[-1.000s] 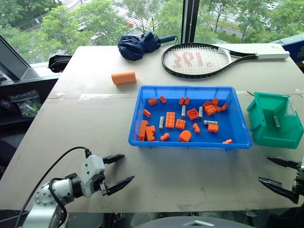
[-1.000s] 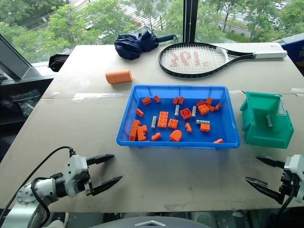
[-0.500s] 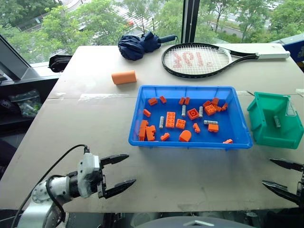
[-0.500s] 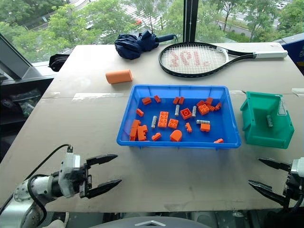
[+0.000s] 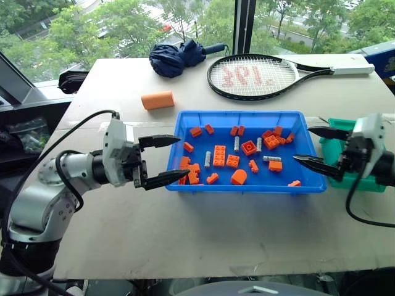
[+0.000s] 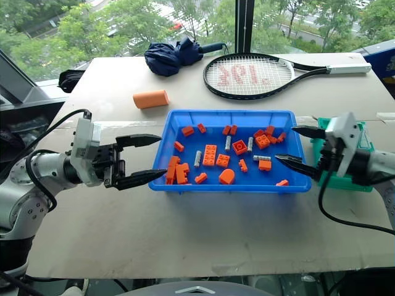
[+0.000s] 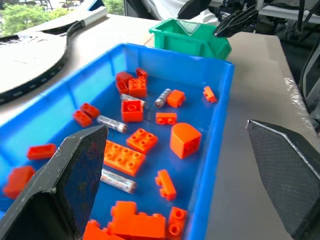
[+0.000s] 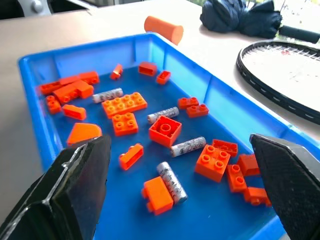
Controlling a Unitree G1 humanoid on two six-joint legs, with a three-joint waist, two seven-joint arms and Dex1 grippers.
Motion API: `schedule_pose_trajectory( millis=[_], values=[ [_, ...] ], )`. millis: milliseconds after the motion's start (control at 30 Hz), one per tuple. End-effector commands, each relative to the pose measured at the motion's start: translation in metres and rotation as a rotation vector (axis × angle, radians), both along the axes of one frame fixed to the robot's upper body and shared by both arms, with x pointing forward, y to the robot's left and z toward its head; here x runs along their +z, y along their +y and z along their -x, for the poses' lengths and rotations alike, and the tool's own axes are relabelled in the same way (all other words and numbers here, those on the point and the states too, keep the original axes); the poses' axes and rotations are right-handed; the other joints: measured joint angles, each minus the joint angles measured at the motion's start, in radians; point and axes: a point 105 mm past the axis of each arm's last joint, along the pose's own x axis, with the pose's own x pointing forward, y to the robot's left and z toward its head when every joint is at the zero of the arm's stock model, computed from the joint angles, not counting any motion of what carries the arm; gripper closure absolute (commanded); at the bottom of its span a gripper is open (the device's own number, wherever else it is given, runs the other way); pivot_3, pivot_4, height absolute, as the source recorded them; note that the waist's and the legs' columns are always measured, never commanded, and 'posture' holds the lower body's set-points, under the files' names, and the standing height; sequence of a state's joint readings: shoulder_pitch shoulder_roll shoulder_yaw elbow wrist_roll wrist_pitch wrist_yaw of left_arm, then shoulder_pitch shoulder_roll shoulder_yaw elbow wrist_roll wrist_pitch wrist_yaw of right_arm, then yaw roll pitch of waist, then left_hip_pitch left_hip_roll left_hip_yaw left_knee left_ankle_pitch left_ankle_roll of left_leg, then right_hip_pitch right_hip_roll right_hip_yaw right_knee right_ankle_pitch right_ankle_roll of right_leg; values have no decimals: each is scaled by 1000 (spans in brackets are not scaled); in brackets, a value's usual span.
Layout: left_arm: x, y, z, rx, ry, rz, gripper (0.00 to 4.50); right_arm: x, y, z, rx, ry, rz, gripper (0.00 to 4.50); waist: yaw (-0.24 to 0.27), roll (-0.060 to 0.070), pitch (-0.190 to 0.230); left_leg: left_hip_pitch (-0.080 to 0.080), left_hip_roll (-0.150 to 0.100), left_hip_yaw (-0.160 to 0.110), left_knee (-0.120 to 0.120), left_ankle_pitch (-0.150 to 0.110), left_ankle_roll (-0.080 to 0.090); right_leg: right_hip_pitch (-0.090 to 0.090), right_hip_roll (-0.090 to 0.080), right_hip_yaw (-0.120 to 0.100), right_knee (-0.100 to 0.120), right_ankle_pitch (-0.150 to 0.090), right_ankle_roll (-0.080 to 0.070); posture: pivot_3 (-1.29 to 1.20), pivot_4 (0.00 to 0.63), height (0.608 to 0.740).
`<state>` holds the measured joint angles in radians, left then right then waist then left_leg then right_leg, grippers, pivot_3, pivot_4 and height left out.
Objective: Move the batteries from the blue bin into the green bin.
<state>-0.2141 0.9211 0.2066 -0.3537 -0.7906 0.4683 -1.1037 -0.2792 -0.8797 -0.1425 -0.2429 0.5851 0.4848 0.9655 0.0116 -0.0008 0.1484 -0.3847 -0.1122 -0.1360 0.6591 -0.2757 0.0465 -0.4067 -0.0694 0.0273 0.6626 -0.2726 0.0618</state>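
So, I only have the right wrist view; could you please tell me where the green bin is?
Observer: The green bin stands on the table just past the blue bin's right end, right by the right gripper.
Operator: Thank you. And where is the left gripper?
Observer: The left gripper hovers at the blue bin's left end, open and empty.
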Motion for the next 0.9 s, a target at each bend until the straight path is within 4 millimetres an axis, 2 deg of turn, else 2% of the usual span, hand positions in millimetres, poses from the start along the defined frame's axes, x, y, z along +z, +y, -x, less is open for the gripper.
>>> schedule_pose_trajectory(
  millis=[33,167,333,633,733,900],
  values=[
    [24,4,1,-39,-32,-17,0,-16,2,-30,-105,115,144,15,-1,0,0,-1,0,0,0,0,0,-1,0,0,0,0,0,0,150,740],
    [37,5,4,-83,-49,-59,0,-32,24,-38,-82,275,228,15,-3,0,0,-9,0,-1,2,0,0,-8,0,-1,0,0,0,0,150,740],
    [41,3,7,-103,-58,-84,0,-46,41,-41,-82,341,292,15,-6,0,0,-12,0,-2,5,0,0,-9,0,-3,0,0,0,0,150,740],
    [35,3,9,-118,-54,-119,0,-65,42,-41,-119,354,414,15,-7,-1,0,-12,-1,-3,10,0,0,-9,0,-3,7,0,0,0,150,740],
    [36,5,6,-112,-65,-131,0,-68,44,-39,-124,356,422,773,-6,-1,0,-12,-1,-3,10,0,-1,-9,0,-3,8,0,0,0,150,740],
    [36,9,3,-105,-70,-135,0,-56,45,-42,-135,300,396,773,-14,-1,0,-12,-1,-2,10,1,-1,-9,0,-3,8,0,0,0,150,740]
  ],
)
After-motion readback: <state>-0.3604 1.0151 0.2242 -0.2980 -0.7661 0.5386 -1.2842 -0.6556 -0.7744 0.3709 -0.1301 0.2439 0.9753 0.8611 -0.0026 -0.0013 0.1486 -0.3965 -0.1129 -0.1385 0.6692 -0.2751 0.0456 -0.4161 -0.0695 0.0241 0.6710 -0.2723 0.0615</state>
